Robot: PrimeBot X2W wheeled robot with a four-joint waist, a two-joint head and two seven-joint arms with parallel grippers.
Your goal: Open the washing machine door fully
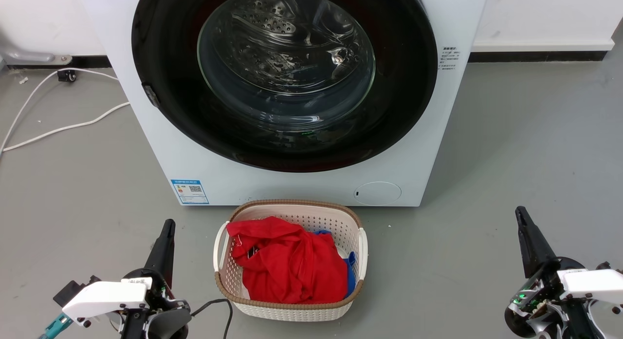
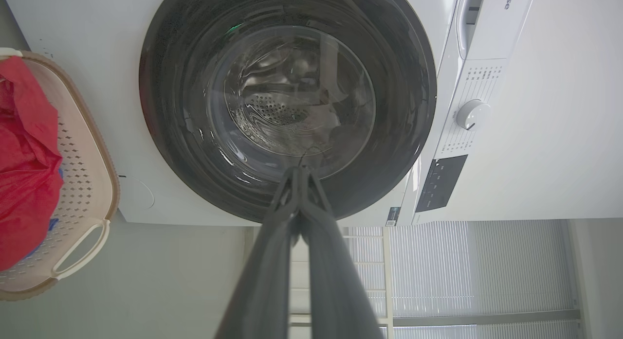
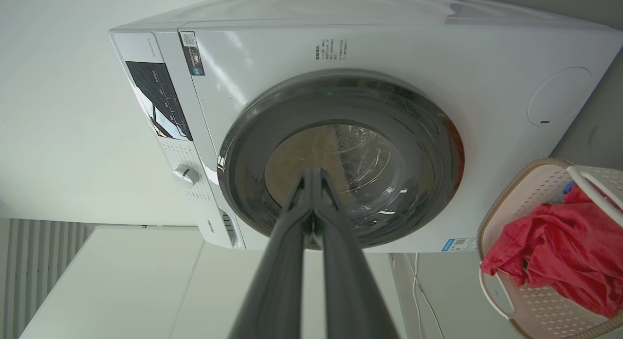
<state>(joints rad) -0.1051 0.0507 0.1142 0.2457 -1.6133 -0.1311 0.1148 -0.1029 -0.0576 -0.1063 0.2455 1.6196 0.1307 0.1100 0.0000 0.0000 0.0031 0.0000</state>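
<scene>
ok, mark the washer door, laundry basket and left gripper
washing machine door [image 1: 286, 62]: head view, glass bowl centre
laundry basket [image 1: 297, 202]: head view, brown back rim
left gripper [image 1: 168, 227]: head view, between the fingertips

The floor [image 1: 511, 144] is smooth and grey, with a few small pale spots. At the far side is a white wall [image 1: 545, 13]. A black strip [image 1: 535, 56] runs along its foot. On the far left a white cable [image 1: 58, 130] lies in curves on the floor, near a grey metal bracket [image 1: 29, 56]. The left wrist view shows closed white blinds [image 2: 477, 266] with soft daylight on them. A white cabinet [image 3: 112, 280] stands beside the blinds.
</scene>
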